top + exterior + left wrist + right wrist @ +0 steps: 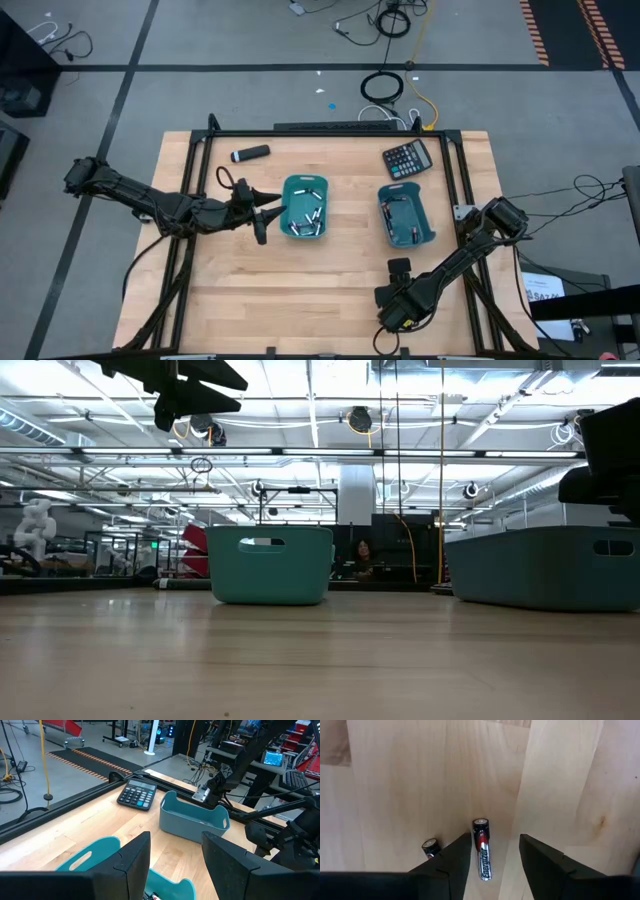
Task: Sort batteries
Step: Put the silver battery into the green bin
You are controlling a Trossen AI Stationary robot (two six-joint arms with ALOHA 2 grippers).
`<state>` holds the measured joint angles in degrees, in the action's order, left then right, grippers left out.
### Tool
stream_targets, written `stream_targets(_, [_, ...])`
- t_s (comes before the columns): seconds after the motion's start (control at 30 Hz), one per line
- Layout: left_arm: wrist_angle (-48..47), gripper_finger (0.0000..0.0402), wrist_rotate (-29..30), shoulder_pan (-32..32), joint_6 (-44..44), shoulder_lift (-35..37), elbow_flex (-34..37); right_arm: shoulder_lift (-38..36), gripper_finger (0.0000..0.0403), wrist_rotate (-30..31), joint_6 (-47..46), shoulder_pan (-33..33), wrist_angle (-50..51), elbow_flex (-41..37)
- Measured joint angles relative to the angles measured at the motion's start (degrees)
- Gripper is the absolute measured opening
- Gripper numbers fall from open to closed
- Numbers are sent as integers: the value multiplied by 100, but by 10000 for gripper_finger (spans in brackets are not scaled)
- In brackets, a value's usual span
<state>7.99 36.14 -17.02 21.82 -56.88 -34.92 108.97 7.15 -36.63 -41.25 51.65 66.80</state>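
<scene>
— Where is the right gripper (pixel 491 854) now?

— Low over the pale, smooth-grained wooden table (pixel 240 290), near its front edge. Its two dark fingers are spread apart with nothing clamped. A slim black-and-red cylindrical battery with a silver end (pixel 482 849) lies flat on the wood in the gap between them; I cannot tell whether either finger touches it. A second small dark battery (pixel 430 847) lies just beside, outside one finger.

— And the other arm?

— The left gripper (pixel 172 865) hangs at the edge of the left teal plastic bin (pixel 305 207), fingers parted and holding nothing.

— What is in the bins?

— From above, that left bin, a rounded rectangle with handle slots, holds a loose heap of little silvery and dark cells (pixel 306 222). The right teal plastic bin (pixel 405 216), the same shape, has a few thin cells (pixel 402 226) lying along its floor.

— Anything else on the table?

— A dark rectangular calculator with rows of keys (pixel 408 158) sits near the far edge, behind the right bin. A longer black cylinder with a white tip (pixel 250 154) lies at the far left, well apart from the bins.
</scene>
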Motion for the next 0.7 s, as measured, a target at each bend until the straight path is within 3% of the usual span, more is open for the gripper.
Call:
stream_targets(0.13, [4,187,0,0,-7,0,0,7,129,-23,33,-2,-74,-8])
stream_targets(0.4, [459,187,3,0,-267,0,0,15,17,-71,137,-7,-215,-13])
stream_targets(0.7, [1014,187,215,7,-815,0,0,22,10,145,523,21,-401,-24])
